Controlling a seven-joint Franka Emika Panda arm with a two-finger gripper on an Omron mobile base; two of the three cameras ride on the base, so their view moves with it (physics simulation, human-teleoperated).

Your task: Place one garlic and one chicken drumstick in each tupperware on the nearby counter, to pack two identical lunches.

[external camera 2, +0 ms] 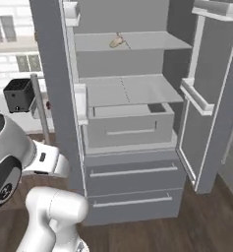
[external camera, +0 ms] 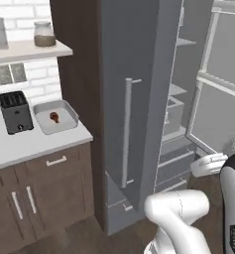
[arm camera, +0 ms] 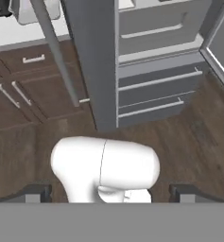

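The claw (arm camera: 111, 194) is wide open and holds nothing, so lift it high up to the fridge shelf (external camera 2: 137, 42) far above, where the garlic (external camera 2: 117, 42) lies, and close on it gently.

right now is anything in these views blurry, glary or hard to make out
Left base view: flat even light, no glare; the chicken drumstick in the tupperware is a small soft blob. Right base view: the garlic on the fridge shelf is tiny and low in detail, with faint shading under the shelves. Hand view: soft overall, the gripper wide open, fingertips dark against the floor.
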